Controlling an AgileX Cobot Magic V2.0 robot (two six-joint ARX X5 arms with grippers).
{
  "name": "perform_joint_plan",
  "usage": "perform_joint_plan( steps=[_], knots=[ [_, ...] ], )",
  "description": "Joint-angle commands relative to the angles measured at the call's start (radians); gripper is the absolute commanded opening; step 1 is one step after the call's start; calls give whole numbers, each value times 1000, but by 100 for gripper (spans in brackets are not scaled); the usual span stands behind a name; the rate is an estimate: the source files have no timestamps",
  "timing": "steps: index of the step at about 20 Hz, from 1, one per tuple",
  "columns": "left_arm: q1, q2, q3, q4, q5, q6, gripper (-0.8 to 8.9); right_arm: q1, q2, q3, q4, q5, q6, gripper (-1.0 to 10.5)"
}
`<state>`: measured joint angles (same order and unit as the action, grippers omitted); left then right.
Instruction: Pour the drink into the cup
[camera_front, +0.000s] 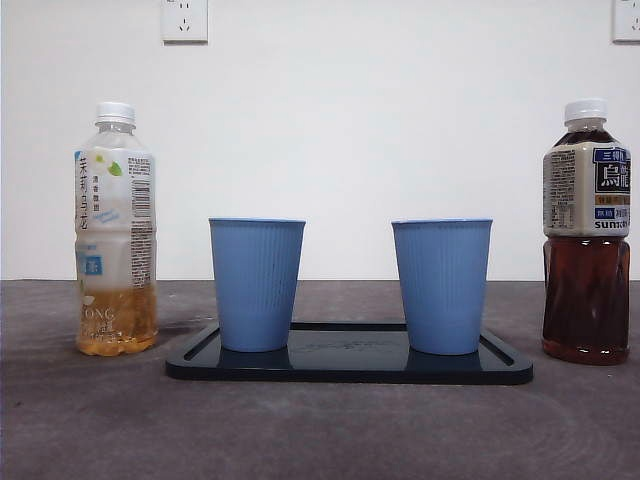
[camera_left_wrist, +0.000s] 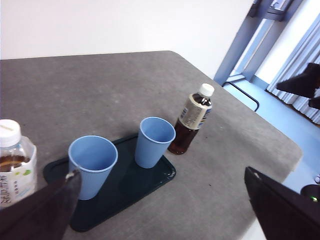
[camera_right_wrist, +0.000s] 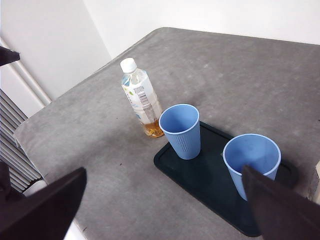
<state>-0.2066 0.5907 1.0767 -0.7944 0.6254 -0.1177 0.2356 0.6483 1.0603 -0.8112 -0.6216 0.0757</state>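
Two empty blue cups (camera_front: 257, 283) (camera_front: 442, 284) stand on a dark tray (camera_front: 350, 366). A pale tea bottle (camera_front: 115, 230) with a white cap, about a quarter full, stands left of the tray. A dark tea bottle (camera_front: 587, 240), capped and fuller, stands right of it. My left gripper (camera_left_wrist: 161, 174) is open and empty, high above the table, looking down on the cups (camera_left_wrist: 92, 165) (camera_left_wrist: 154, 141) and the dark bottle (camera_left_wrist: 192, 120). My right gripper (camera_right_wrist: 164, 171) is open and empty, high above the cups (camera_right_wrist: 182, 130) (camera_right_wrist: 250, 162) and the pale bottle (camera_right_wrist: 141, 100). Neither arm shows in the front view.
The grey table (camera_front: 320, 430) ends at a white wall with two sockets (camera_front: 184, 18). Its rounded edges show in both wrist views (camera_left_wrist: 280, 145) (camera_right_wrist: 30, 130). A black part of the other arm (camera_left_wrist: 305, 82) shows at the left wrist view's edge.
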Motion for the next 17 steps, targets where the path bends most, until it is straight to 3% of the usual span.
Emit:
perform_joint_plan(
  steps=[1, 5, 10, 17],
  knots=[
    [-15, 6, 21, 17, 3, 13, 535, 5, 4, 16, 5, -3, 5, 519],
    [-34, 6, 21, 24, 3, 14, 532, 5, 4, 15, -4, 45, 27, 519],
    [-51, 6, 21, 24, 3, 13, 531, 5, 4, -5, -31, 295, 31, 518],
    [-60, 9, 21, 24, 3, 13, 531, 5, 3, -135, 45, 399, 61, 518]
  ],
)
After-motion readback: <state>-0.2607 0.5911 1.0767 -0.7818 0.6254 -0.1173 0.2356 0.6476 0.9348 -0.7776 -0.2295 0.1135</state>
